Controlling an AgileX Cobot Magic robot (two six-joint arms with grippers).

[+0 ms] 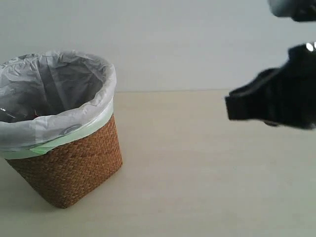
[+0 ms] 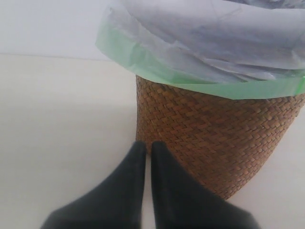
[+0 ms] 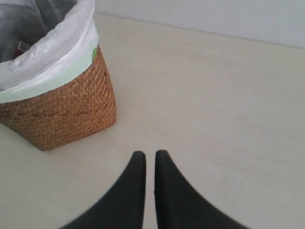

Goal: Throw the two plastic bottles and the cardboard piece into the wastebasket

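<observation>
The brown wicker wastebasket point(image 1: 74, 163) stands at the left of the table, lined with a white bag with a pale green edge. Inside the bag a small red and white patch point(image 3: 23, 46) shows, too small to identify. No bottle shows clearly, and the cardboard piece is out of view. My left gripper point(image 2: 148, 145) is shut on nothing, its tips close to the wastebasket's point(image 2: 214, 138) woven wall. My right gripper point(image 3: 150, 155) is also shut and empty, hanging over bare table to the right of the wastebasket point(image 3: 66, 105). In the exterior view the right gripper point(image 1: 231, 107) is a blurred black shape.
The pale beige table point(image 1: 187, 173) stretches from the basket to the right, and a plain light wall point(image 1: 173, 39) stands behind it. Nothing else lies on the visible tabletop.
</observation>
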